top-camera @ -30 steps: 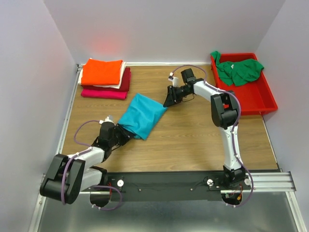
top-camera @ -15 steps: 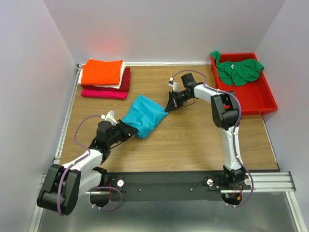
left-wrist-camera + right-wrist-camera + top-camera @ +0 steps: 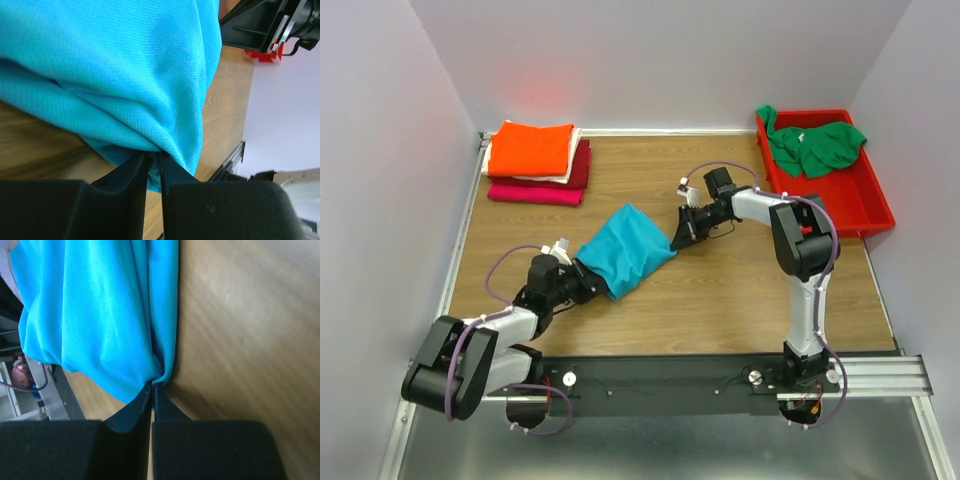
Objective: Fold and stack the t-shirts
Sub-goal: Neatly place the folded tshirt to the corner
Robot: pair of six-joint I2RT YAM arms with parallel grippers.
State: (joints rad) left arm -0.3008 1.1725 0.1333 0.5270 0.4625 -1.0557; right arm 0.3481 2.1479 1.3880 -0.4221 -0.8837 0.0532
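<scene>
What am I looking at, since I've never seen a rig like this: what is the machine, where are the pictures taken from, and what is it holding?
The machine is two robot arms bolted at the near edge of a wooden table. The wide picture comes from a fixed camera above and behind them. The two close-ups come from a camera on each wrist, looking along its own fingers. The left gripper and right gripper are each shut on an opposite end of a teal cotton t-shirt. At the far left sits a stack of folded t-shirts, orange on top. On the right, a red plastic bin holds a crumpled green t-shirt.
</scene>
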